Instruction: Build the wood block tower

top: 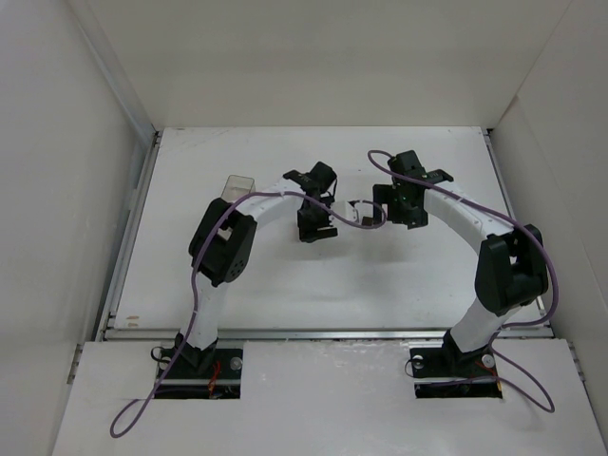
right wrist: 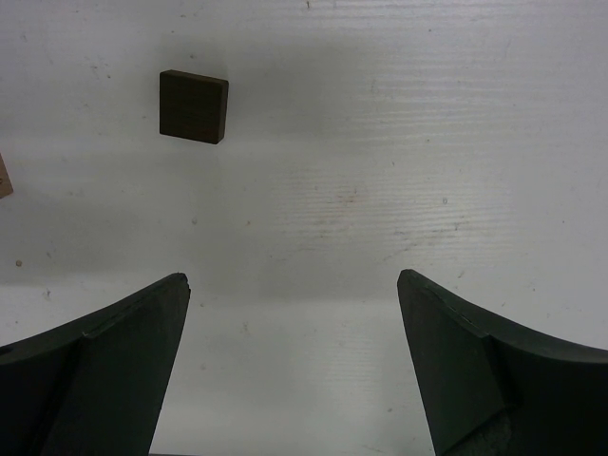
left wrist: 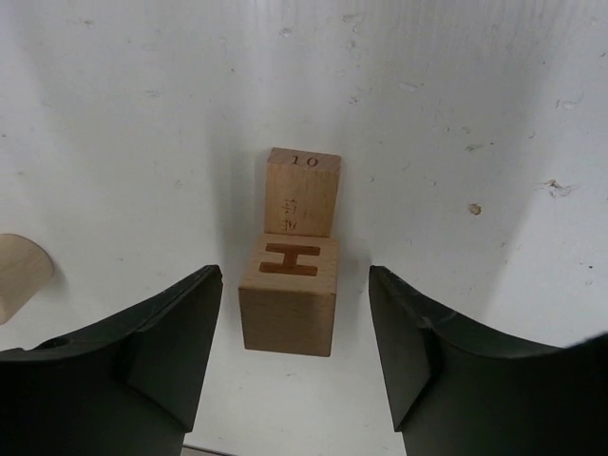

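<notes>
At the near edge of the table (top: pixel 285 304) I have both bases bolted down. From there the left arm (top: pixel 220 249) rises to a bent elbow and reaches forward and inward. The right arm (top: pixel 511 271) mirrors it, so the two wrists face each other near the middle of the table, both pointing down at the surface. Through the left wrist camera, the left gripper (left wrist: pixel 294 273) hangs with its jaws apart. A pale wooden cube (left wrist: pixel 288 302) with an H cut into its top face sits on the table right between the fingers (left wrist: pixel 171 351). There is a strip of bare table on either side of it, so nothing is gripped. Directly beyond it, apparently touching its far face, is a second pale block marked 10 (left wrist: pixel 302 190). At the left edge of that view lies a rounded pale wooden piece (left wrist: pixel 17 275), only partly in frame. On the right wrist camera the right gripper (right wrist: pixel 293 278) is likewise spread wide over bare table, holding nothing. The dark brown square block (right wrist: pixel 194 106) lies flat well ahead of its fingertips and off to their left. Farthest out, in the overhead view, a clear plastic box (top: pixel 237 185) stands just beyond the left forearm.
</notes>
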Robot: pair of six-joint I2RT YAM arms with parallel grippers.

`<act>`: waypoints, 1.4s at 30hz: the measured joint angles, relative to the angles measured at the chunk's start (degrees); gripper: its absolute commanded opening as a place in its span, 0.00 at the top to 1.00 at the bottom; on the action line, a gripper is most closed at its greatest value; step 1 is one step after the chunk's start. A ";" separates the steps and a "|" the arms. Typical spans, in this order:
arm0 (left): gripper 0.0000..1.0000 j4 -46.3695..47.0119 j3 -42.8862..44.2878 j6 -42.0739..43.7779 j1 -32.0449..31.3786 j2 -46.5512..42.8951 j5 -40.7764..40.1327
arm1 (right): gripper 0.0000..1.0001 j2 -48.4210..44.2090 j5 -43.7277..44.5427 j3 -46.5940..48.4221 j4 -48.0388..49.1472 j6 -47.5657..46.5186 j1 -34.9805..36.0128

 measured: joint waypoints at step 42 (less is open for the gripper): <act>0.57 7.80 23.26 -40.24 9.99 12.48 -9.77 | 0.05 8.02 -2.62 4.15 2.36 4.24 0.00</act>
